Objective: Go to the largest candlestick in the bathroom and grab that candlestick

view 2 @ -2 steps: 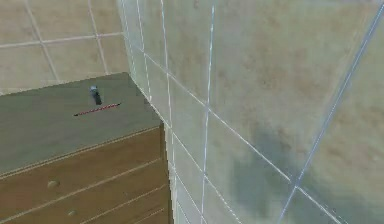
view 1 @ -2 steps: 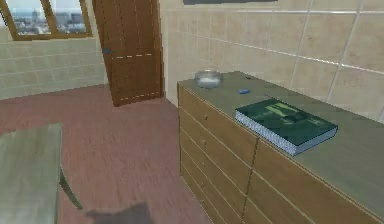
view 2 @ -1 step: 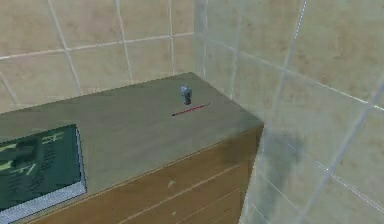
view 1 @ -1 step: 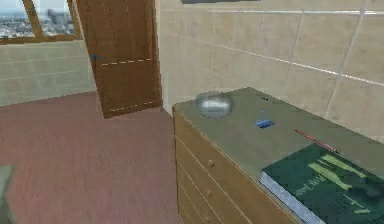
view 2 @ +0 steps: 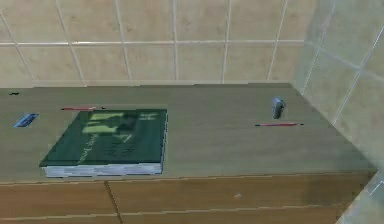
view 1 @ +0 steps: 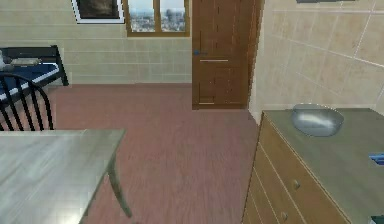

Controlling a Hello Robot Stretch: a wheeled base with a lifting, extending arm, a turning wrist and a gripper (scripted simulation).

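Observation:
No candlestick can be made out. In the forward view a brown wooden door (view 1: 222,52) stands in the far tiled wall, across a reddish floor (view 1: 170,125). In the arm side view a wooden countertop (view 2: 220,130) runs along a tiled wall, with a green book (view 2: 108,142) lying flat on it.
A counter with drawers (view 1: 300,180) at the forward view's right bears a grey bowl (view 1: 318,120). A grey table (view 1: 50,170) fills the lower left, with a dark chair (view 1: 25,105) and a bed (view 1: 30,72) beyond. On the countertop lie a small grey shaker (view 2: 276,106), a red pencil (view 2: 278,125) and a blue item (view 2: 26,120).

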